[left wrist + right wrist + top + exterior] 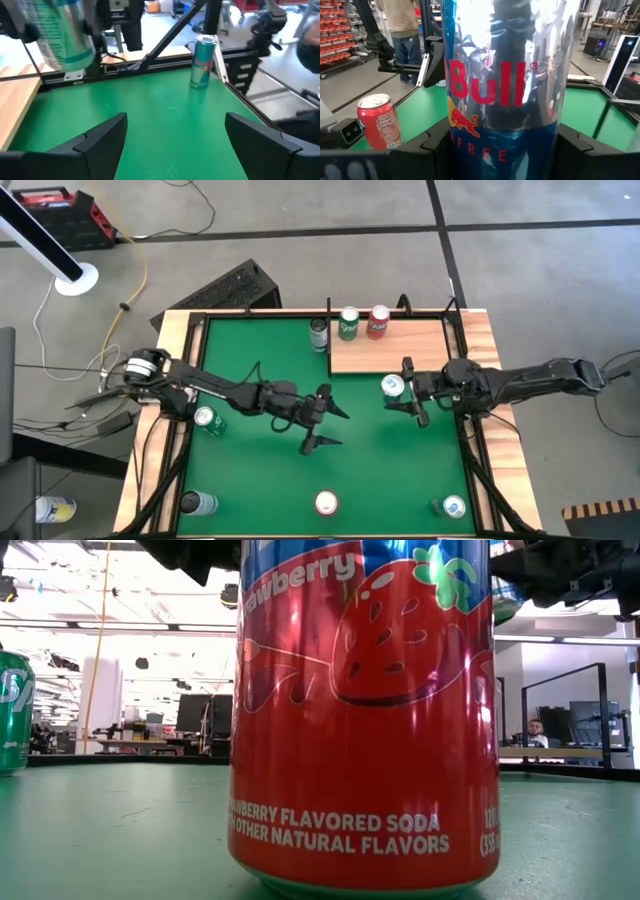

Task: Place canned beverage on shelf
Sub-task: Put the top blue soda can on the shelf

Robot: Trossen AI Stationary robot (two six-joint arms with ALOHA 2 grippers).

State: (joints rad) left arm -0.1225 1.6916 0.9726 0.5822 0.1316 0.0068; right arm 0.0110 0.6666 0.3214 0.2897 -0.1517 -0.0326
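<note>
- A slim blue-and-silver can (507, 95) was seen gripped between the fingers of the right gripper (402, 387), the dark pads pressed on both flanks low on the body; the can stood upright in the hold.
- In the overhead view the held can (392, 386) was placed just off the near edge of the shelf (400, 352), over green table (360, 450), not yet on the wood.
- Judged step: handing the can over to the left gripper. It would be best kept vertical, brought between the left gripper's open fingers, and held until they close on it; a thin tall can tips easily.
- The left gripper (322, 420) was noted mid-table, fingers (95, 140) spread wide with nothing between them, waiting.
- Shelf: flat pale-brown panel, grain visible. Table: matte green, slightly scuffed.
- On the shelf's far edge a green can (348, 324) and a red can (379, 322) stood side by side; a grey can (319, 333) stood beside the shelf on the green.
- All cans: glossy metal cylinders, strongly reflective.
</note>
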